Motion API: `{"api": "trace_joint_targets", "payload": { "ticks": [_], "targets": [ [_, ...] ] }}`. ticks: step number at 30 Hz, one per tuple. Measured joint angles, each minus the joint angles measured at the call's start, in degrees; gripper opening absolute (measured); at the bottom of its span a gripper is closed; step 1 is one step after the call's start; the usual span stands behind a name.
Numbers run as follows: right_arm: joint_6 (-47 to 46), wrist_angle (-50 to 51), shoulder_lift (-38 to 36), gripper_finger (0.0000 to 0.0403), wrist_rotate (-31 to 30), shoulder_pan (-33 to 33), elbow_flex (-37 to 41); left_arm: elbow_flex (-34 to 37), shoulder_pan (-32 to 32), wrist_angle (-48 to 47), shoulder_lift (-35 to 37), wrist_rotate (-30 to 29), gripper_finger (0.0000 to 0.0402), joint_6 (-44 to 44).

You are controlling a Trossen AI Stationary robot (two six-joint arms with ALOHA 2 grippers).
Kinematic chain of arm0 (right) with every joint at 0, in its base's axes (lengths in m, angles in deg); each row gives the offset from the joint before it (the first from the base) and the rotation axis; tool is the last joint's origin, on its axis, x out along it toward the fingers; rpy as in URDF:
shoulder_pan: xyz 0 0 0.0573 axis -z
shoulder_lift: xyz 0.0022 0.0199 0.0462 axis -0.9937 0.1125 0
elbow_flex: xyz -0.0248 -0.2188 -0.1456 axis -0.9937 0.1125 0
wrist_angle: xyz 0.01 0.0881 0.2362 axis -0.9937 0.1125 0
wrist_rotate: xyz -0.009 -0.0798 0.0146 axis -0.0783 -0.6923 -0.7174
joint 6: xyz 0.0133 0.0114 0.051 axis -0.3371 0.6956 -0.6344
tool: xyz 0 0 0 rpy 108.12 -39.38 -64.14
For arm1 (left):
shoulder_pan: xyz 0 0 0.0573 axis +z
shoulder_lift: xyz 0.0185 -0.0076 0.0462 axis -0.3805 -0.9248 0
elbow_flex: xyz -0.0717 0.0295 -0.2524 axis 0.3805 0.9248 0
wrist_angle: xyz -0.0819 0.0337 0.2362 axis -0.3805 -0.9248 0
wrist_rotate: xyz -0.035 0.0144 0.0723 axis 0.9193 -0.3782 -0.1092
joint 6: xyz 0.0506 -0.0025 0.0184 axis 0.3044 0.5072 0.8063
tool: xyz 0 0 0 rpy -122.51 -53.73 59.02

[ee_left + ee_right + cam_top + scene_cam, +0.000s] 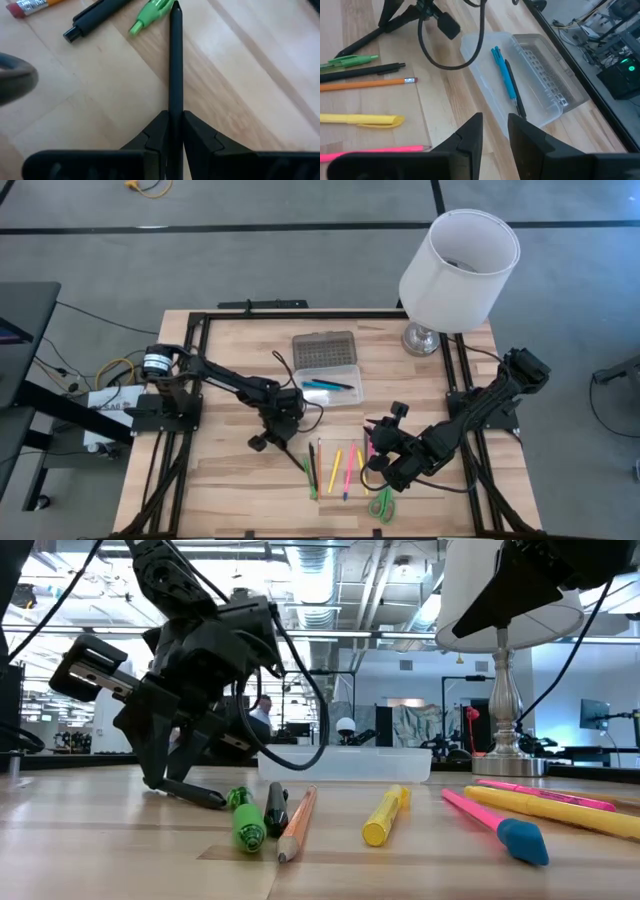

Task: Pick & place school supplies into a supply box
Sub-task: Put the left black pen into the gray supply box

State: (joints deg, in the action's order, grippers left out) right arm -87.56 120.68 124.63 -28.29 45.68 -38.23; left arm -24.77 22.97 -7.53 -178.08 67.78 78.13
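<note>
Left wrist view shows left gripper [175,127] fingers pinched on slim black pen [175,60], tip by green pen [150,14]. Right wrist view: right gripper [495,132] fingers narrowly parted, empty; clear plastic supply box [485,75], dotted lid open, holds blue pen [503,74], dark pen [515,90].

Blue pen [503,73] in the clear box [485,70] (dotted grey lid [323,349]).
</note>
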Motion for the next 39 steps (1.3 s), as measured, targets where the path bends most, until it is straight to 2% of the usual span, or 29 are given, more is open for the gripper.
{"api": "trace_joint_targets", "payload": {
  "ticks": [7,13,23,35,39],
  "targets": [
    [-0.04,0.00,0.02,0.0087,0.12,-0.02,0.00,0.58,-4.11,-2.75,5.15,-14.46,0.0043,-1.74],
    [-0.07,0.00,0.02,0.0087,0.17,-0.04,0.00,0.81,-6.49,-5.56,7.26,-25.04,0.0043,-7.51],
    [-0.07,0.00,0.02,0.0087,0.25,-0.04,0.00,0.73,-6.65,-9.05,7.79,-31.27,0.0043,-13.85],
    [-0.04,-0.02,0.02,0.0087,0.23,-0.04,0.00,0.89,-8.67,-16.97,8.89,-46.55,0.0043,-21.70],
    [-0.04,-0.02,0.02,0.0087,0.21,-0.04,0.00,1.01,-9.54,-17.40,8.87,-46.96,0.0043,-22.12]
  ]
}}
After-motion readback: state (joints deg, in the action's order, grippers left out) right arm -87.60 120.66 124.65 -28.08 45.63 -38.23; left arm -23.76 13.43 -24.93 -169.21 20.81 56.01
